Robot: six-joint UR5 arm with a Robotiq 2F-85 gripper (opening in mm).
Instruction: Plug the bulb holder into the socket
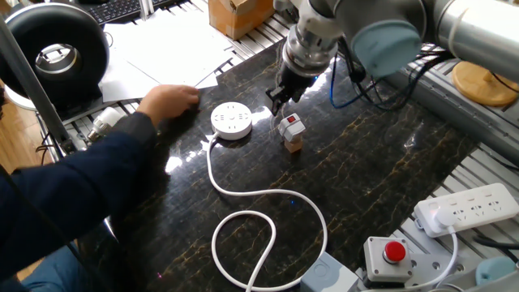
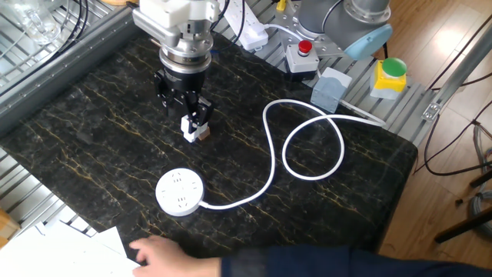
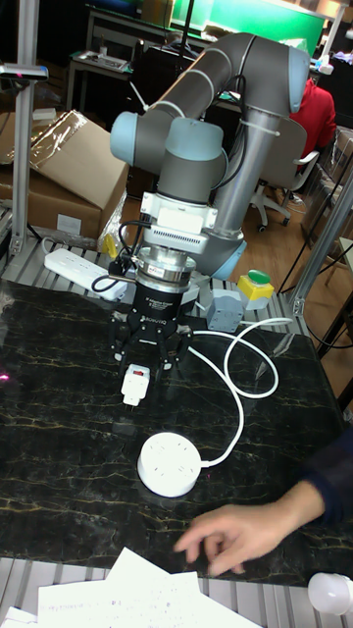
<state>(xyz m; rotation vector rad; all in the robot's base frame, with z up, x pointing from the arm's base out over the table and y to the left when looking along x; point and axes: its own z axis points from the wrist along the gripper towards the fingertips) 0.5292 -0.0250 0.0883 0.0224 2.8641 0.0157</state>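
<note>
The bulb holder (image 1: 291, 131), a small white block with a red square switch, rests on a small wooden block on the dark marble-look table (image 1: 381, 154). My gripper (image 1: 280, 94) hangs open just above and behind it, fingers apart and holding nothing. In the other fixed view the gripper (image 2: 187, 105) is right over the bulb holder (image 2: 197, 131). In the tall fixed view the bulb holder (image 3: 133, 384) shows below the gripper (image 3: 149, 357). The round white socket (image 1: 231, 120) lies flat a short way left of the holder, its long white cord (image 1: 268, 195) looping toward the front.
A person's hand (image 1: 168, 101) rests on the table next to the socket, its arm across the front left. A light bulb (image 1: 104, 122) lies at the left edge. A power strip (image 1: 474, 207) and a grey box with a red button (image 1: 389, 255) sit front right.
</note>
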